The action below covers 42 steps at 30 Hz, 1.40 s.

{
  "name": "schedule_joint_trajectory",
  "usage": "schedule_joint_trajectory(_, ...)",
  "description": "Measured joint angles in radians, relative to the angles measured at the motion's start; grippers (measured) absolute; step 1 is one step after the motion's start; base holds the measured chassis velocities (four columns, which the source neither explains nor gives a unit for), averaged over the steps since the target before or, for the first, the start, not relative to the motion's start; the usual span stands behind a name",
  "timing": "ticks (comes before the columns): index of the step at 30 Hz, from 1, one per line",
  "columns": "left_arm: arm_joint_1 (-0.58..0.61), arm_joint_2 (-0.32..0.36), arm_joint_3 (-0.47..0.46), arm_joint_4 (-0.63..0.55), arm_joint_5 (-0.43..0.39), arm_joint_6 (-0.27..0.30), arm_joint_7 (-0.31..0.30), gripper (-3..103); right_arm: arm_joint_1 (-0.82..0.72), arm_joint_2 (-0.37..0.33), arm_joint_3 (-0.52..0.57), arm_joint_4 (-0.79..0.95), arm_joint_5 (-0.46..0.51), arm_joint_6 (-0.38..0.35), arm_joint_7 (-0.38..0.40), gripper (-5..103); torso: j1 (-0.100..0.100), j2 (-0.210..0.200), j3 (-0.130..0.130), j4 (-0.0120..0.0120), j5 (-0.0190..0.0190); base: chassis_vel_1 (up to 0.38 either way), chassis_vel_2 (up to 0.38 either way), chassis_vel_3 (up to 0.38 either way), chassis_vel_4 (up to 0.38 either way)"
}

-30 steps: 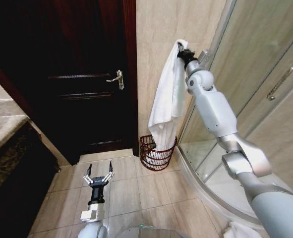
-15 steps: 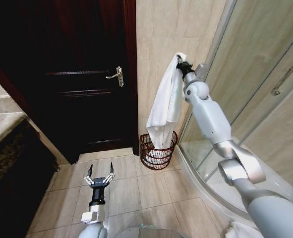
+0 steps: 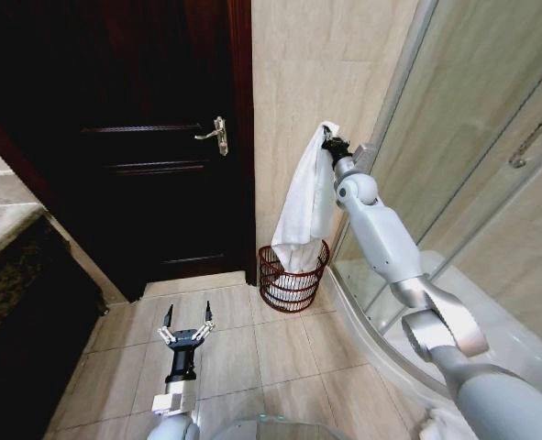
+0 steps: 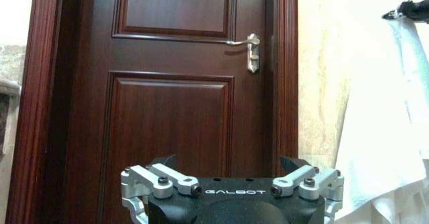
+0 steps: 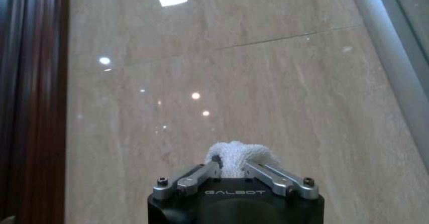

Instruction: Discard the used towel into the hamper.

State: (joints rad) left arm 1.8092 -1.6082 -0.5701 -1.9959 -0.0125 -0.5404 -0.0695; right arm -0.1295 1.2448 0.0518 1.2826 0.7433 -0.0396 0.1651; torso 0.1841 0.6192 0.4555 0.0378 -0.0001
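A bathroom corner with beige marble-look wall tiles (image 3: 298,82), a dark reddish-brown panelled wooden door (image 3: 151,156) with a metal lever handle (image 3: 215,130), a pale tiled floor (image 3: 261,353) and a curved glass shower enclosure (image 3: 472,137) fills the head view. The right end effector (image 3: 326,139) is raised against the wall beside the shower glass, its fingers closed on the top of a white terry towel (image 3: 305,206). The towel hangs straight down from the grasp, and its lower end drops inside the small round dark red wire-mesh hamper (image 3: 292,280), which stands on the floor in the corner between the door frame and the shower base. The left end effector (image 3: 184,328) is low over the floor tiles near the robot's base, well apart from the hamper, fingers spread wide and holding nothing.

In the left wrist view, the left end effector (image 4: 231,166) points at the door, its fingers wide apart. The white towel (image 4: 392,128) hangs at the picture's edge, with the dark right end effector (image 4: 410,10) clamped on its top.

In the right wrist view, the right end effector (image 5: 231,168) faces the glossy beige wall, its two fingers pinching a bunch of white towel (image 5: 236,156) between them.
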Motion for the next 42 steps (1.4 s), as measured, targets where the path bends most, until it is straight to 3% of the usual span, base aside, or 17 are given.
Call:
schedule_joint_trajectory(3,0.002,0.000,-0.001,-0.003,0.000,-0.001,0.000,100,-0.036,-0.015,-0.001,0.053,-0.004,-0.042,0.002,2,-0.007,-0.016,-0.009,-0.0002,0.0001,0.000,0.000,0.000,0.000)
schedule_joint_trajectory(12,0.002,0.000,-0.001,-0.004,0.000,-0.002,-0.002,100,-0.118,-0.018,0.030,0.090,-0.039,-0.046,0.001,2,-0.020,-0.050,-0.029,0.0000,0.0001,0.000,0.000,0.000,0.000)
schedule_joint_trajectory(19,0.011,0.000,-0.003,-0.007,0.001,-0.008,-0.002,100,-0.266,-0.032,0.083,0.189,-0.059,-0.094,0.002,2,-0.033,-0.082,-0.048,-0.0001,0.0002,0.000,0.000,0.000,0.000)
schedule_joint_trajectory(27,0.015,0.000,0.012,-0.018,-0.007,-0.005,-0.002,100,-0.437,-0.056,0.143,0.280,-0.108,-0.094,-0.005,2,-0.046,-0.115,-0.068,-0.0002,0.0001,0.000,0.000,0.000,0.000)
schedule_joint_trajectory(42,0.015,0.000,0.037,-0.004,0.016,-0.002,-0.002,100,-0.563,-0.079,0.239,0.410,-0.124,-0.109,-0.006,2,-0.069,-0.178,-0.109,-0.0002,0.0001,0.000,0.000,0.000,0.000)
